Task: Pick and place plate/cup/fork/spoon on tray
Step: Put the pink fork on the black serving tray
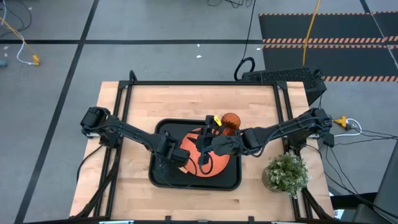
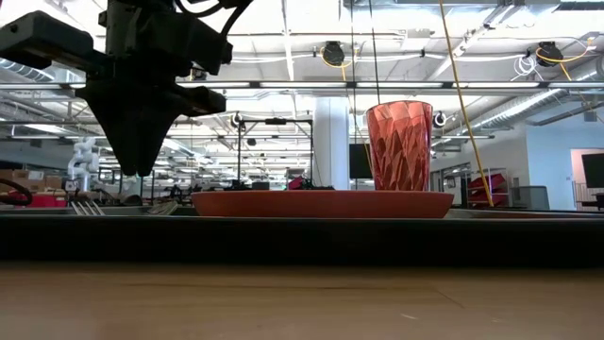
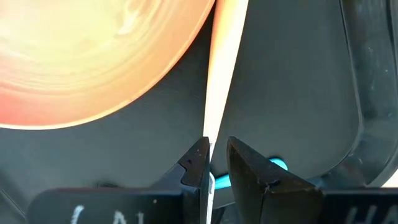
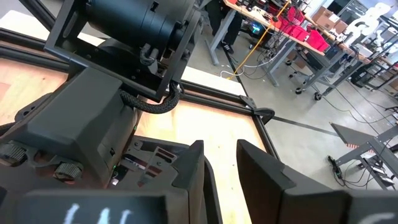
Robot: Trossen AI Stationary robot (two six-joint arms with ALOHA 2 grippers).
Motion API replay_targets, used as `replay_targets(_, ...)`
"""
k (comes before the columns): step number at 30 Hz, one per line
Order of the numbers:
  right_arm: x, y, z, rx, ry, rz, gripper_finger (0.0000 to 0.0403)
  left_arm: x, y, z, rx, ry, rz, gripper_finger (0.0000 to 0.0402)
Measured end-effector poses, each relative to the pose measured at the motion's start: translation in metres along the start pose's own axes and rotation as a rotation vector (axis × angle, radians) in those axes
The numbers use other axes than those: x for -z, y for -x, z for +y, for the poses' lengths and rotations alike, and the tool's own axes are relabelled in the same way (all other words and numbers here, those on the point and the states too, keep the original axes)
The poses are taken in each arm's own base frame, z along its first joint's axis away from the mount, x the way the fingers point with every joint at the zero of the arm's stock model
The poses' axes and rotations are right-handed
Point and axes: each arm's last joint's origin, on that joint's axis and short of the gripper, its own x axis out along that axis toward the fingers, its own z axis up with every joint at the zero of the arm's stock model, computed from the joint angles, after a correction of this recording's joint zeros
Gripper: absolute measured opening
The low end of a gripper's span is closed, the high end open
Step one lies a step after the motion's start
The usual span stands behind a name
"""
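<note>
Wooden bench top (image 1: 137, 112) carries the large black rectangular tray (image 1: 163, 179), where the round flat orange plate (image 1: 214, 169) lies centrally and the small translucent orange tumbler (image 1: 231, 121) stands at the far rim. The left gripper (image 3: 215, 163), fingers narrowly parted, sits low beside the plate's near-left edge over the tan-handled fork (image 3: 222, 68) and blue-handled spoon (image 3: 277, 164), probably about to grasp them. The right gripper (image 4: 220, 155), slightly apart and empty, hovers over the plate.

No text, label, brand or number can be read anywhere. White marks on both wrist housings are cut off and illegible.
</note>
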Motion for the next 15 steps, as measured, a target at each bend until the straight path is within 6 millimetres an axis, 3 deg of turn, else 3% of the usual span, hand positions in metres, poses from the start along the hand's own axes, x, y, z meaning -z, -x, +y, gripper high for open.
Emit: replay_targets(15,0.0001,-0.0001,-0.0001,0.000,0.000,0.000,0.0089,0.0078,0.0004,-0.0023,0.023,-0.037,0.080,0.0045)
